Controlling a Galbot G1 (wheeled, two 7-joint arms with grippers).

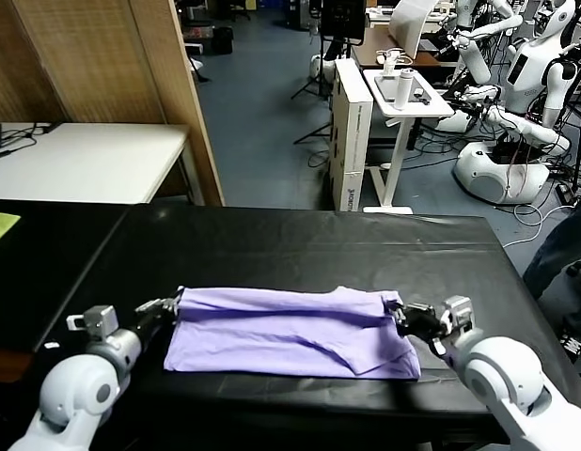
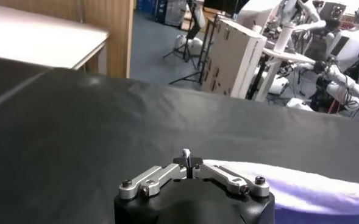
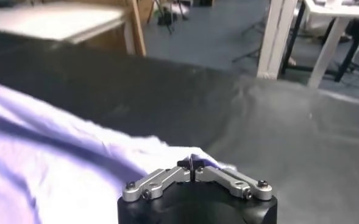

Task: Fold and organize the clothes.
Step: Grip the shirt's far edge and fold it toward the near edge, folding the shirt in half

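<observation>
Head view: lavender T-shirt [image 1: 290,331] lies folded into a wide band on the black table cover [image 1: 300,246], near the front edge, creased diagonally across the middle. Left gripper [image 1: 174,304] sits at the shirt's far left corner, fingers pressed together on the fabric edge; right gripper [image 1: 400,315] at the far right corner, likewise pinching the cloth. Both arms reach in low from the near side, white forearm housings at the bottom corners. A strip of yellow-green cloth [image 1: 1,225] shows at the left edge, well apart from the shirt. White table [image 1: 84,160] and wooden partition [image 1: 159,85] behind to the left; a white cart [image 1: 403,94] and other white robots [image 1: 516,113] farther off on the blue floor. Left wrist view: left gripper [image 2: 188,159] closed tight, a small pale sliver of fabric caught between the tips; shirt [image 2: 307,192] spreads away to one side on the black cover [image 2: 106,122]. Right wrist view: right gripper [image 3: 193,163] closed on a purple fold of the shirt [image 3: 51,152], which fills the area beside it; black cover [image 3: 277,122] wrinkled beyond
</observation>
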